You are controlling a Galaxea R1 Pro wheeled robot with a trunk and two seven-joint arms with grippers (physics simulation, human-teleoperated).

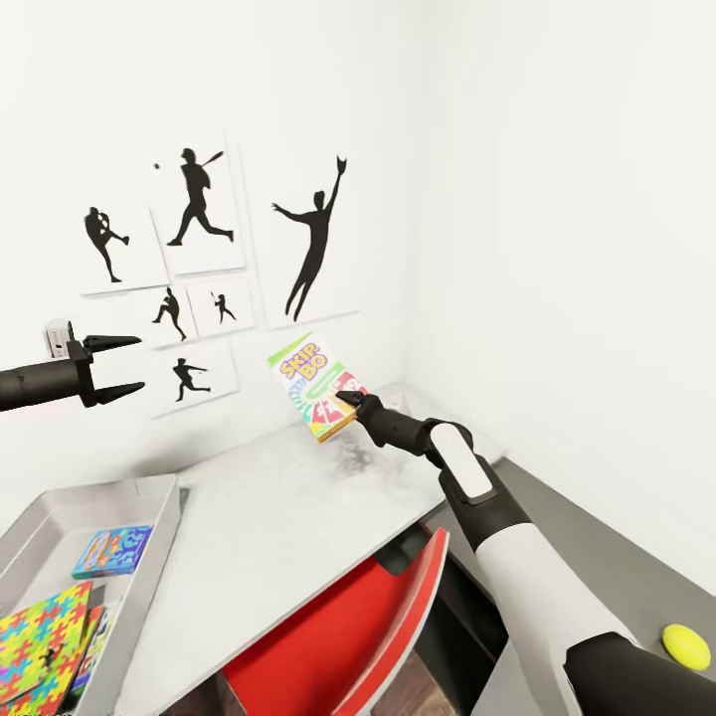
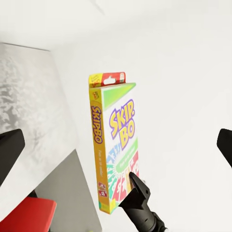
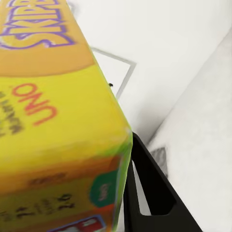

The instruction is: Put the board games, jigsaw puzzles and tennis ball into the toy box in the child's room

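Skip-Bo [image 1: 310,386], frame centre: my right hand [image 1: 350,400] pinches one corner; may slip. Left hand [image 1: 127,366] open, empty.

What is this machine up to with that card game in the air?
Its right tool is clamped on the orange-green Skip-Bo game box, held up above the white-topped table. The left tool hangs open and empty. The grey sloping-sided toy box on the table already holds a blue game box and a colourful jigsaw mat. A yellow-green tennis ball lies off to the right.
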